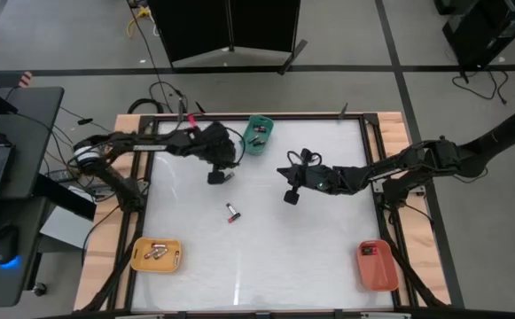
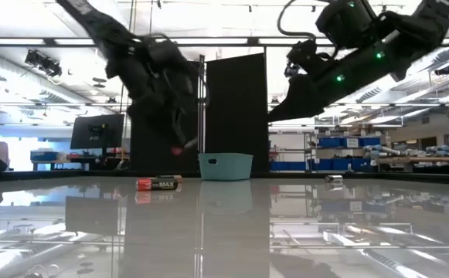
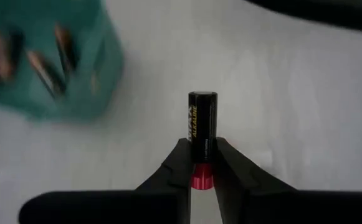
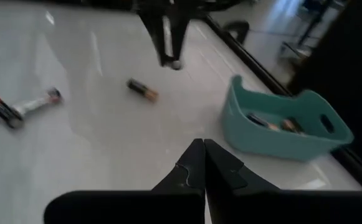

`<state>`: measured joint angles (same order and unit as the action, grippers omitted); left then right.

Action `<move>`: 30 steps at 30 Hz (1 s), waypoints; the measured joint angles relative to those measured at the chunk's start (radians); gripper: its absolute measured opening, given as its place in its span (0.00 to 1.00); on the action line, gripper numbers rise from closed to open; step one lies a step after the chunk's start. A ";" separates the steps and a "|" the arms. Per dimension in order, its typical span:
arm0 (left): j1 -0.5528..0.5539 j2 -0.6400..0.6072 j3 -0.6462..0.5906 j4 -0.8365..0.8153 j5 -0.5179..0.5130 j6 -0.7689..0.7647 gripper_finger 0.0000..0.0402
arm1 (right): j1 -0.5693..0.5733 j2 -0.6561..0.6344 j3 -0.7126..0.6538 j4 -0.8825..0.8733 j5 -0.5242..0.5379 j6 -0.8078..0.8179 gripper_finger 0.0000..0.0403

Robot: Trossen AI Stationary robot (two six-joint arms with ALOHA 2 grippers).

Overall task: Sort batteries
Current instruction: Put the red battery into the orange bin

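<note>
Left end effector (image 3: 200,163) clamped on black battery (image 3: 202,127) with red end, fingers (image 3: 176,167) narrowly parted around it, raised above counter (image 1: 310,248) just beside teal tray (image 1: 258,134). Teal tray holds several batteries. Right end effector (image 4: 203,160) fully together, holding nothing, hanging above counter middle. Two batteries (image 1: 232,213) lying touching on counter between arms; another (image 4: 142,89) near left end effector. More batteries in yellow tray (image 1: 157,255); red tray (image 1: 378,265) at counter's front right corner.
</note>
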<state>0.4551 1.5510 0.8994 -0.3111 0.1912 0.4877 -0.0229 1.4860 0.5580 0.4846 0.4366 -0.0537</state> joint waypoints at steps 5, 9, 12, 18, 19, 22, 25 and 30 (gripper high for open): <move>-0.026 -0.115 -0.197 0.463 0.098 -0.190 0.11 | -0.041 0.000 -0.083 0.223 -0.130 -0.011 0.01; -0.059 -0.129 -0.338 0.909 0.185 -0.411 0.11 | -0.063 0.001 -0.103 0.350 -0.238 0.014 0.01; -0.096 -0.113 -0.399 1.173 0.196 -0.559 0.11 | -0.059 0.002 -0.103 0.415 -0.264 0.052 0.01; -0.189 -0.103 -0.405 1.351 0.157 -0.621 0.11 | -0.017 0.002 -0.086 0.531 -0.281 0.103 0.02; -0.204 -0.102 -0.400 1.351 0.141 -0.623 0.11 | -0.005 0.002 -0.074 0.532 -0.281 0.103 0.03; -0.244 -0.102 -0.379 1.362 0.110 -0.624 0.11 | 0.029 0.002 -0.038 0.532 -0.281 0.107 0.07; -0.269 -0.095 -0.364 1.363 0.091 -0.622 0.11 | 0.060 0.002 -0.016 0.533 -0.270 0.107 0.14; -0.285 -0.035 -0.324 1.362 0.088 -0.623 0.11 | 0.091 0.002 -0.004 0.534 -0.228 0.113 0.26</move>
<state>0.1697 1.5163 0.5753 1.0506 0.2793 -0.1355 0.0680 1.4879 0.5537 1.0183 0.2091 0.0597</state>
